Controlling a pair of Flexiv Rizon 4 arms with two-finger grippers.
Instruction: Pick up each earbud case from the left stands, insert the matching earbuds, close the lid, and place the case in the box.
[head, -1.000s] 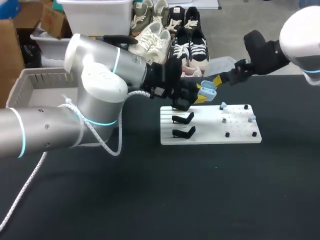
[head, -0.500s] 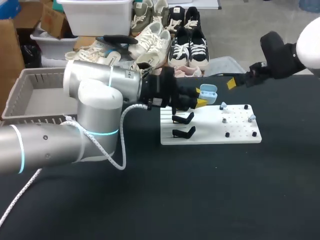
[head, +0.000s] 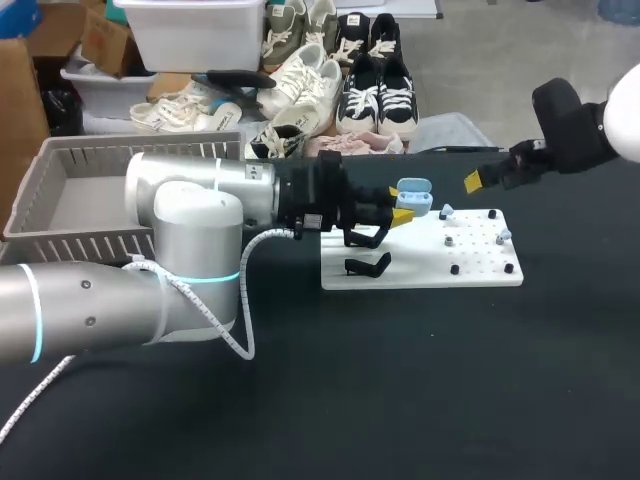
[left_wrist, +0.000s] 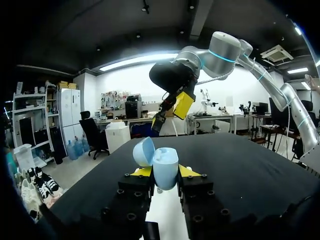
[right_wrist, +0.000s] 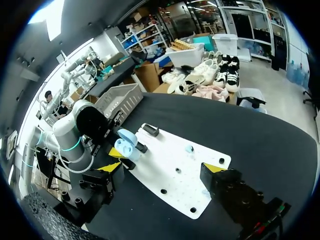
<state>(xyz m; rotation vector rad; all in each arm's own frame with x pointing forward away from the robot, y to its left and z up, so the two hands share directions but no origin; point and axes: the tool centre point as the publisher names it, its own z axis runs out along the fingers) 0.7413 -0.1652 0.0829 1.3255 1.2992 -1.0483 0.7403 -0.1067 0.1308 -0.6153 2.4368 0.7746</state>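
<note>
Clamped in my left gripper (head: 402, 208) is the pale blue earbud case (head: 414, 194), lid swung open, held in the air just above the middle of the white board's far edge. Two black stands (head: 367, 264) sit on the board's left end, and small pale earbuds (head: 447, 212) rest on its right half among dark pegs. My right gripper (head: 478, 180) hangs beyond the board's far edge, apart from the case, and the grey box (head: 60, 160) lies well to the board's left. Seen from my left wrist, both yellow-tipped fingers press the earbud case (left_wrist: 165, 169) from two sides, its lid (left_wrist: 143, 151) tipped off to one side; the white board (left_wrist: 165, 220) runs beneath the left gripper (left_wrist: 165, 173), and the right gripper (left_wrist: 176, 107) hovers ahead, above the board's far side. Seen from my right wrist, the right gripper (right_wrist: 162, 168) is spread wide with nothing between its fingers, over the white board (right_wrist: 165, 155); the earbud case (right_wrist: 125, 145) is at the board's far edge in the left gripper (right_wrist: 119, 150), and one earbud (right_wrist: 189, 148) lies on the board.
</note>
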